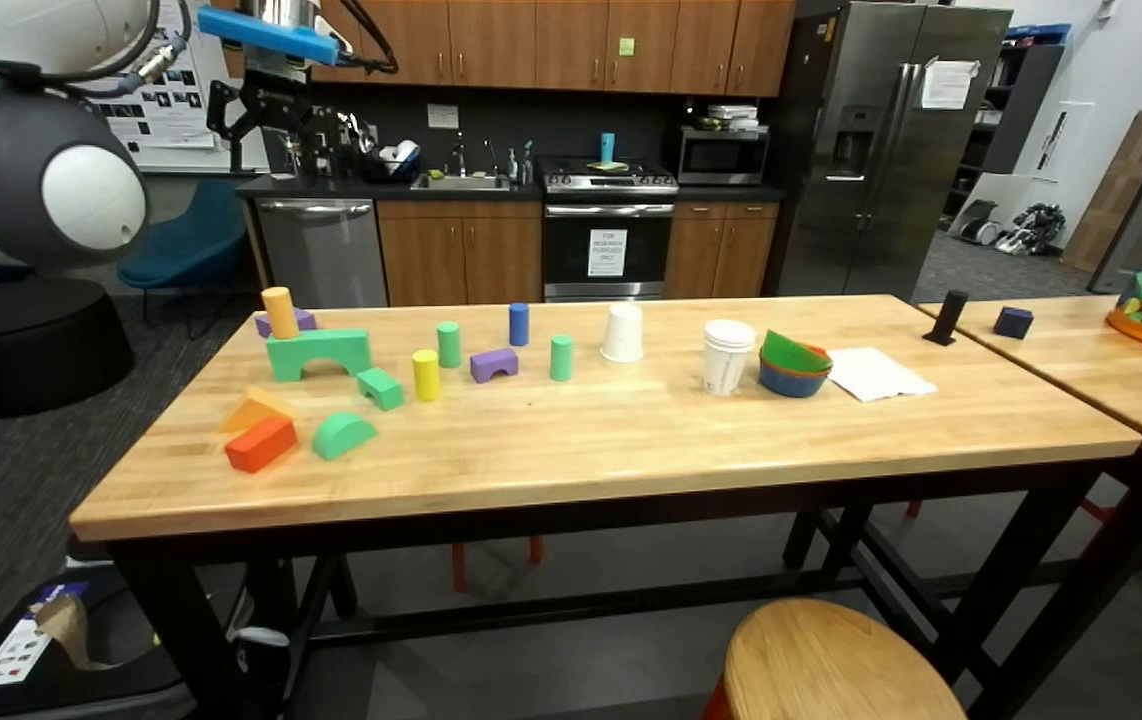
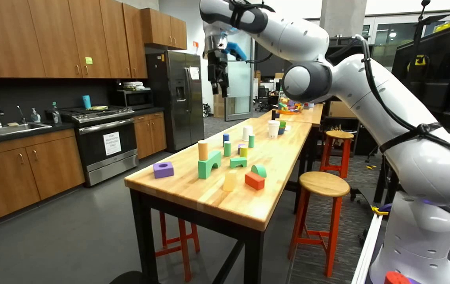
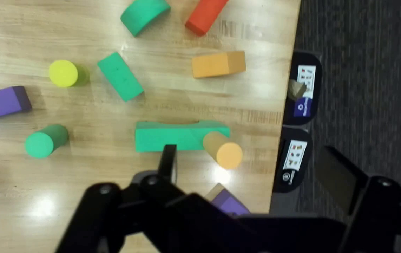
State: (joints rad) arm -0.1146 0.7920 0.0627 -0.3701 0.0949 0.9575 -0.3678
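Observation:
My gripper point(image 3: 251, 163) is open and empty, held high above the table's end; it shows in both exterior views point(image 1: 271, 165) point(image 2: 220, 92). In the wrist view, below it, an orange cylinder point(image 3: 229, 155) stands upright on one end of a green arch point(image 3: 170, 138). A purple block with a round hole point(image 2: 163, 170) lies beside the arch, partly hidden by the gripper in the wrist view point(image 3: 229, 203). Nearby lie an orange wedge point(image 3: 218, 64), a red block point(image 3: 205, 15), a green half-round point(image 3: 144, 14), a small green block point(image 3: 120, 76), a yellow cylinder point(image 3: 63, 73) and a green cylinder point(image 3: 39, 144).
Farther along the wooden table point(image 1: 531, 450) are a purple arch point(image 1: 494, 365), a blue cylinder point(image 1: 519, 325), another green cylinder point(image 1: 561, 358), an upturned white cup point(image 1: 622, 333), a lidded cup point(image 1: 726, 358), nested bowls point(image 1: 793, 372) and white paper point(image 1: 876, 374). Stools point(image 2: 324, 184) stand alongside.

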